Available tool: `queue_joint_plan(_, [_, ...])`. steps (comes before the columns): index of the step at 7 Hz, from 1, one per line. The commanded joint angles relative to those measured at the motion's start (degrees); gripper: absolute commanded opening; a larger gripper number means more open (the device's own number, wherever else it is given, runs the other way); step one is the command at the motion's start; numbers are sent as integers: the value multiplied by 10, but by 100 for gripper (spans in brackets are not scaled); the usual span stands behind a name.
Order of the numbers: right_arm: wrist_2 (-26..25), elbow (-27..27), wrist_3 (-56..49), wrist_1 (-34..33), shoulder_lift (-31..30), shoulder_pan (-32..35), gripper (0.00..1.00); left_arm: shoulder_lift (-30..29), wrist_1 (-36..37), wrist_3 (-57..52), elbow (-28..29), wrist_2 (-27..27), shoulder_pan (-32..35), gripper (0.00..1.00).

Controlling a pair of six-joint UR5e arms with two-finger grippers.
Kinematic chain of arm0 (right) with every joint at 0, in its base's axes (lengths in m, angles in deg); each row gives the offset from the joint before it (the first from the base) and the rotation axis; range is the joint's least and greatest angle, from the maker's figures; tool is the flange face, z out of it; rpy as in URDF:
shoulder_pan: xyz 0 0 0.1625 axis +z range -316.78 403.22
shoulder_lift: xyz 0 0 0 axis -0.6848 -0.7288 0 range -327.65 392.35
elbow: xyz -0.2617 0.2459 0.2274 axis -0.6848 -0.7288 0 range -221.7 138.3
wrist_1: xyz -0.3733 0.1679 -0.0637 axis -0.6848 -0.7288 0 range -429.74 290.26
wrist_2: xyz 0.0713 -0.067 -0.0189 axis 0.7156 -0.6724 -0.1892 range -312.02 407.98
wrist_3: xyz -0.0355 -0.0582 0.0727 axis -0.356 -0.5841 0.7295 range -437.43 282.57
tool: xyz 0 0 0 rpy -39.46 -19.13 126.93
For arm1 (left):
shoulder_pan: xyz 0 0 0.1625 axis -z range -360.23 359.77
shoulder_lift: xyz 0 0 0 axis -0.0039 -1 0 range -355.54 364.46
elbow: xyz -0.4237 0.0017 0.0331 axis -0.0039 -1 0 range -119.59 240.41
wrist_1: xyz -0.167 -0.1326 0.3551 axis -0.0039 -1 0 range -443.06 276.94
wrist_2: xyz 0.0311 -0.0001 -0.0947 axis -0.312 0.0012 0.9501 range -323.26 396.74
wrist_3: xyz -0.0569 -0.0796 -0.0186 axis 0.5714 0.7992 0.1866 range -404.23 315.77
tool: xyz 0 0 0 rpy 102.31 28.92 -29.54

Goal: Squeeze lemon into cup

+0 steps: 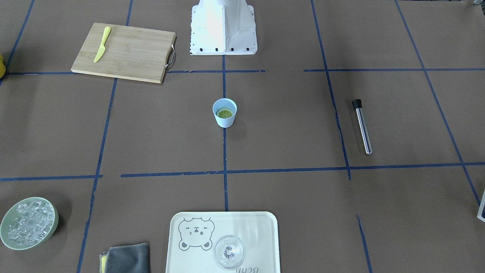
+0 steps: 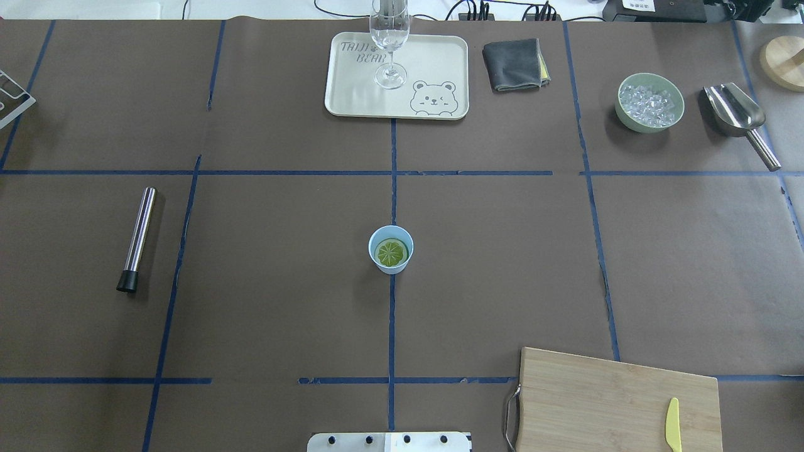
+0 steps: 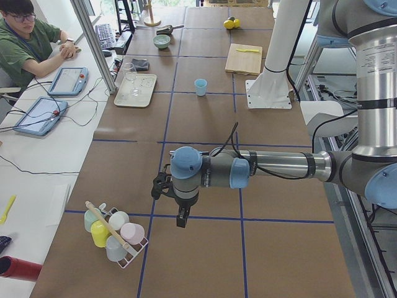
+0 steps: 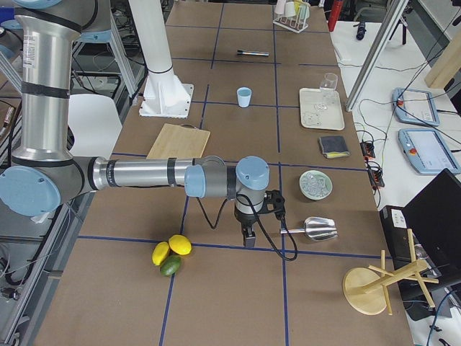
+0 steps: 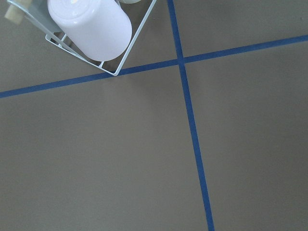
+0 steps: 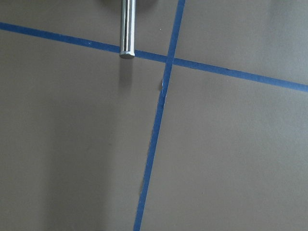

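Note:
The light-blue cup (image 1: 225,122) stands upright at the table's middle on a blue tape line; it also shows in the overhead view (image 2: 391,270). The lemon slice (image 1: 224,113) lies flat inside it, seen from above in the overhead view (image 2: 391,252). Neither gripper is near the cup. My left gripper (image 3: 182,220) hangs over the table's left end beside a rack of cups. My right gripper (image 4: 248,240) hangs over the right end near a metal scoop. Both show only in the side views, so I cannot tell whether they are open or shut.
A bamboo board (image 2: 603,402) with a yellow plastic knife (image 2: 673,424) lies near the robot's right. A tray (image 2: 352,94) with a clear glass (image 2: 389,44), a grey cloth (image 2: 512,64), a green bowl of ice (image 2: 649,102), a scoop (image 2: 735,110) and a steel muddler (image 2: 137,237) also lie about.

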Motion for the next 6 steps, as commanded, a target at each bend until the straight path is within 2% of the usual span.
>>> queue_joint_plan(1, [1,1,1,11,-10,-1,100,0,1,0,-2,0,0,100])
queue_joint_plan(6, [1,1,1,11,-21,-1,100,0,1,0,-2,5,0,100])
